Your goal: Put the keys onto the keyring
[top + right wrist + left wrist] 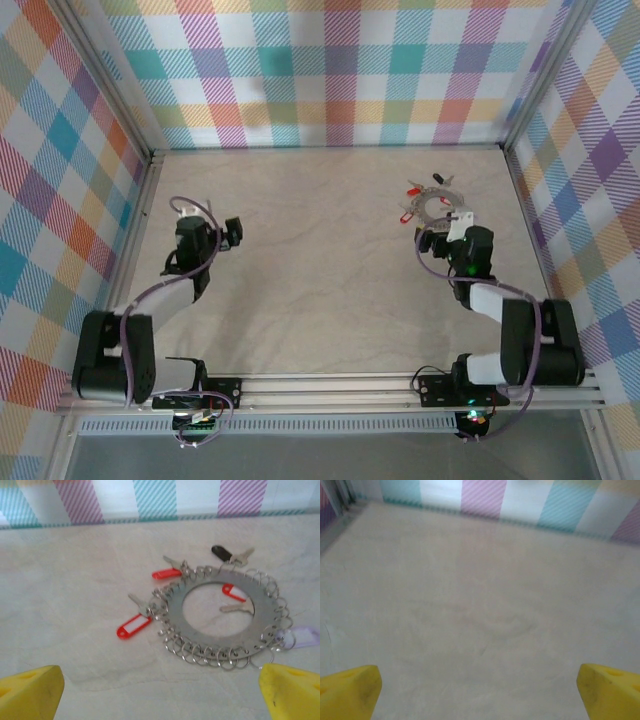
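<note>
Keys (134, 626) lie round keyring (220, 641); checked wall (150, 497) nr behind.

No text, brand, number or sign could be read anywhere. Just ahead of the right gripper (160, 685), white label windows were seen set into the red heads of the keys (134, 626) lying at the keyring (220, 611), but nothing legible was shown on them. A pale tag (306, 636) near the claw's right fingertip was too blurred for any marking to be made out.
</note>
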You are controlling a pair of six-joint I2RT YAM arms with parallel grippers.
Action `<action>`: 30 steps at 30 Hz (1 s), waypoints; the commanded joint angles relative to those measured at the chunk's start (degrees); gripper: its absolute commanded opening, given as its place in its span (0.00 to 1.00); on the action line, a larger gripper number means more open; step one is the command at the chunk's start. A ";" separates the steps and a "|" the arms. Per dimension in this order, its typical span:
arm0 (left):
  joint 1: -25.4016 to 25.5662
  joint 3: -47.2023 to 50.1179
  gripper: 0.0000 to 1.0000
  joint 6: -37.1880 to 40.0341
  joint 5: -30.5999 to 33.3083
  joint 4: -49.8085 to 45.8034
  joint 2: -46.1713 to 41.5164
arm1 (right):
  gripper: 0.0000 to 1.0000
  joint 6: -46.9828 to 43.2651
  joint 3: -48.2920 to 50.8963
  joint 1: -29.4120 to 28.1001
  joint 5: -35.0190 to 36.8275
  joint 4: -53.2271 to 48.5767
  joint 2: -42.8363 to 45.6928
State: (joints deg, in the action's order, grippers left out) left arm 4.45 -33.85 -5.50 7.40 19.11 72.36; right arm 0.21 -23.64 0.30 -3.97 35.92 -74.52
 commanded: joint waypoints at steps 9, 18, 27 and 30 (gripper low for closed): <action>-0.39 -21.84 1.00 -6.95 -4.18 -34.58 0.13 | 1.00 22.20 -22.08 1.73 14.73 -46.93 4.72; -0.31 -22.45 1.00 -3.91 -6.37 -39.21 4.03 | 0.85 19.88 -38.76 1.73 8.45 -60.23 -13.99; -0.31 -27.00 1.00 -4.16 -4.02 -45.31 6.31 | 0.60 20.11 -50.44 2.30 8.35 -68.19 -25.73; -0.29 -26.45 1.00 -4.00 -3.13 -45.22 5.74 | 0.53 18.20 -52.81 5.10 8.96 -71.42 -27.91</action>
State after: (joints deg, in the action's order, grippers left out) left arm 4.45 -59.11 -10.04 2.79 -23.68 78.59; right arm 20.23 -73.78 2.83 4.01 -29.74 -101.27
